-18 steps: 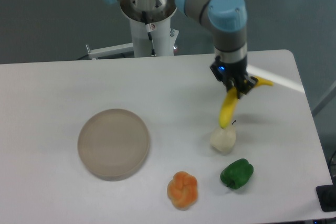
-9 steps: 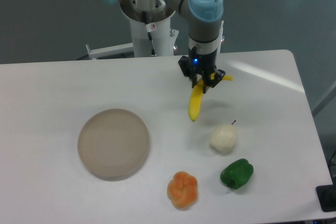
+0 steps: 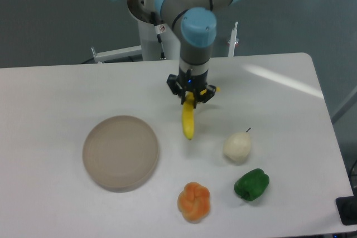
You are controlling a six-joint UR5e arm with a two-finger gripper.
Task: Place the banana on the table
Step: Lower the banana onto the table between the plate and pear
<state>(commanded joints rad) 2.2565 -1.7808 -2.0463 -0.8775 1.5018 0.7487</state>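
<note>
The yellow banana (image 3: 188,122) hangs from my gripper (image 3: 190,100), which is shut on its upper part. The banana's lower tip points down toward the white table (image 3: 56,93), near its middle; I cannot tell whether the tip touches the surface. A short yellow end sticks out to the right of the fingers. The gripper is right of the round plate and up-left of the pear.
A round beige-grey plate (image 3: 121,152) lies at the left. A pale cream pear (image 3: 237,146), a green pepper (image 3: 251,184) and an orange lobed fruit (image 3: 194,202) lie at the front right. The robot's base (image 3: 159,32) stands behind the table.
My gripper has carried the banana leftward from the right side of the table to its middle, away from the pear. The other things have not moved.
</note>
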